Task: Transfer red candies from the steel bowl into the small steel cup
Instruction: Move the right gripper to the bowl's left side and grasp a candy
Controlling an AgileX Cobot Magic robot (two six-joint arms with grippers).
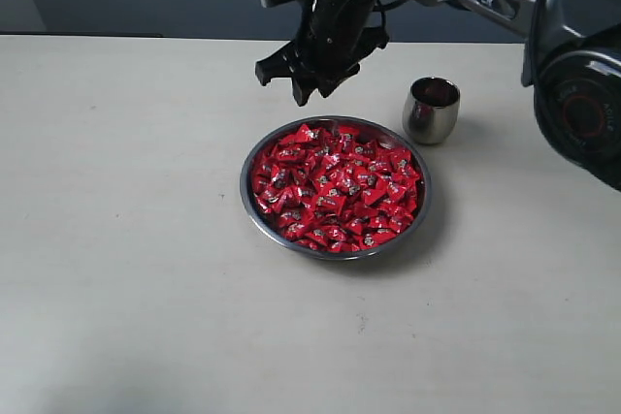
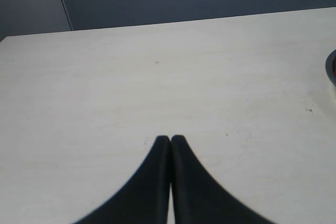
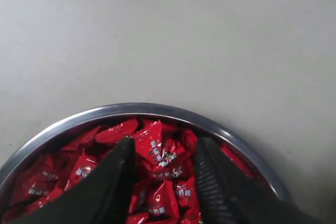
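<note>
While right pincer (image 3: 165, 142) hangs parted above red candies (image 1: 335, 186), left pincer (image 2: 170, 139) (over table (image 2: 157, 77)) clenched.

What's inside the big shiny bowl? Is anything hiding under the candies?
The steel bowl is full of red candies, piled on one another from side to side. They cover its whole bottom, so whatever lies under the pile cannot be seen.

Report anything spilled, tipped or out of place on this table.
Nothing stands out. The red candies all sit inside the steel bowl, none on the table, and the small steel cup stands upright beside the bowl, apart from it.
</note>
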